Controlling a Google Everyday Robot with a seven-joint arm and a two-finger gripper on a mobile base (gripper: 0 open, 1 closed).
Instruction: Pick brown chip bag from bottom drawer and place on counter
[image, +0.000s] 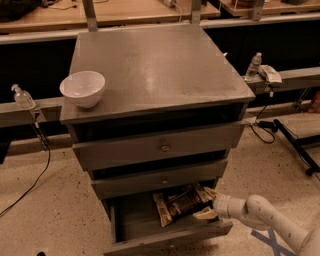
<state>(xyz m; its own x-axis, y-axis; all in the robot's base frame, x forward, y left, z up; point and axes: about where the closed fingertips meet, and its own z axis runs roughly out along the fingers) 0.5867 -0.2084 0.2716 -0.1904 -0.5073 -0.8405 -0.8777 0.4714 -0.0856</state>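
The brown chip bag (181, 202) lies slanted inside the open bottom drawer (170, 239), its cream ends pointing front left and back right. My gripper (207, 211) reaches in from the lower right on a white arm and sits at the bag's right end, low in the drawer. The bag rests on the drawer floor. The counter (155, 65) is the grey top of the cabinet above.
A white bowl (83, 88) stands on the counter's front left corner. The two upper drawers (162, 147) are closed. Small bottles (254, 64) sit on side rails left and right. Cables (265, 125) and blue floor tape (272, 239) lie to the right.
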